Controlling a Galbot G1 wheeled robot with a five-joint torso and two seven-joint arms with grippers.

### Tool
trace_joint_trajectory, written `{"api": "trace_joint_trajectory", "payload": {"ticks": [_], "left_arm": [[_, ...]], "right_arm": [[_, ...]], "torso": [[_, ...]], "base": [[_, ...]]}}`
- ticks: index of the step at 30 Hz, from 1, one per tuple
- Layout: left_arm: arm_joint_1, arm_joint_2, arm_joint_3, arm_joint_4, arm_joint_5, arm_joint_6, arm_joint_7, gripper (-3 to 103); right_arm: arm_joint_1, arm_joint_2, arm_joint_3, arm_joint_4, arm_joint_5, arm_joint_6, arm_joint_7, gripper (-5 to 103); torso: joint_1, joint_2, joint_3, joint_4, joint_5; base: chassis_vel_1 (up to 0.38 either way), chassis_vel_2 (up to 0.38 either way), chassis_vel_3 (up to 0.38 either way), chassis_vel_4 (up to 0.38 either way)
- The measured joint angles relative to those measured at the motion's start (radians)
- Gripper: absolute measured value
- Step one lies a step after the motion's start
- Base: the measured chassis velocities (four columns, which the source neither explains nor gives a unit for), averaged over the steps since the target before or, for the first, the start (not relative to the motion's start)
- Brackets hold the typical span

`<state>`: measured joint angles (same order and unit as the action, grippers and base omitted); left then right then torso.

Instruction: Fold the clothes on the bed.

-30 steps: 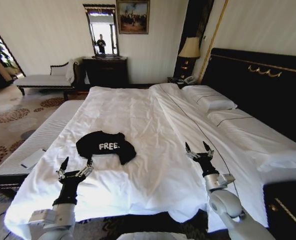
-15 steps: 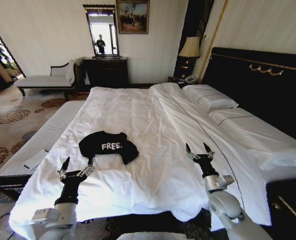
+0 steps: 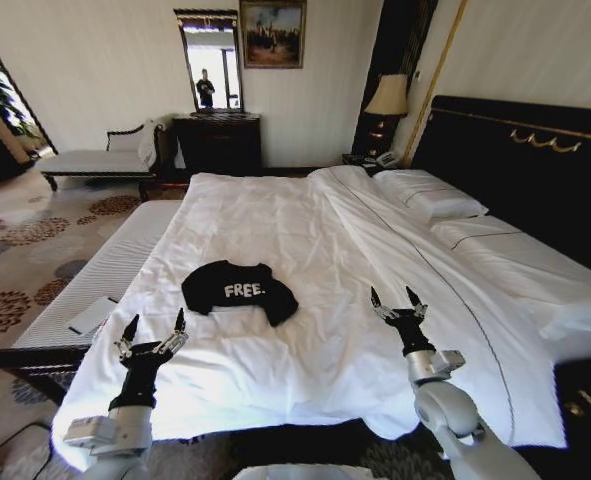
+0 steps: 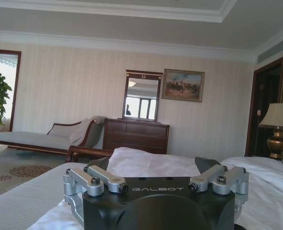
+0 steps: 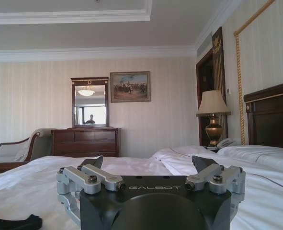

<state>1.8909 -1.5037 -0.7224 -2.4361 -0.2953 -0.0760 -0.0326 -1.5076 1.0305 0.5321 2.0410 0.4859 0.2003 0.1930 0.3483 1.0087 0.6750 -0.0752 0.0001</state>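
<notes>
We see the shirt [image 3: 239, 292] lying crumpled on the bed [image 3: 305, 230], near the foot edge, ahead of the left gripper [image 3: 152, 329] and well apart from the right gripper [image 3: 396, 298]; both hover over the sheet with jaws spread wide and empty. We judge the shirt light, soft and limp: it should bunch and drag the loose sheet beneath unless pinched cleanly, so the best holds look like the hem corners or shoulder seams, lifted rather than slid. Those are hard for us to pick out, since the cloth is rumpled and black, with sleeves and collar lost in the folds. In the right wrist view we catch just a dark sliver of shirt [image 5: 14, 223].
</notes>
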Motion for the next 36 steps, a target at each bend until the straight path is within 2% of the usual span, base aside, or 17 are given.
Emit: {"api": "trace_joint_trajectory", "payload": {"ticks": [7, 12, 25, 36], "left_arm": [[-0.006, -0.013, 0.000, 0.009, 0.017, -0.003, -0.001, 100], [-0.008, -0.024, 0.005, 0.013, 0.030, -0.003, 0.000, 100], [-0.017, -0.027, 0.007, 0.037, 0.049, -0.003, 0.002, 100], [-0.083, 0.004, 0.009, 0.095, 0.029, 0.022, 0.001, 100]], "right_arm": [[0.025, -0.001, -0.020, -0.015, 0.003, 0.025, 0.010, 100], [0.040, -0.005, -0.022, -0.022, 0.010, 0.038, -0.002, 100], [0.073, 0.004, -0.040, -0.048, -0.003, 0.028, -0.002, 100], [0.107, 0.022, -0.075, -0.092, -0.011, 0.051, 0.002, 100]], "torso": [[0.000, 0.000, 0.000, 0.0002, -0.0010], [0.000, 0.000, 0.000, -0.0001, 0.0009], [0.000, 0.000, 0.000, 0.0001, -0.0003], [0.000, 0.000, 0.000, 0.0001, -0.0001]], "base": [[0.162, 0.155, -0.160, -0.167], [-0.013, -0.011, 0.002, 0.006], [-0.014, -0.001, 0.003, -0.004], [-0.006, 0.046, 0.002, -0.052]]}}
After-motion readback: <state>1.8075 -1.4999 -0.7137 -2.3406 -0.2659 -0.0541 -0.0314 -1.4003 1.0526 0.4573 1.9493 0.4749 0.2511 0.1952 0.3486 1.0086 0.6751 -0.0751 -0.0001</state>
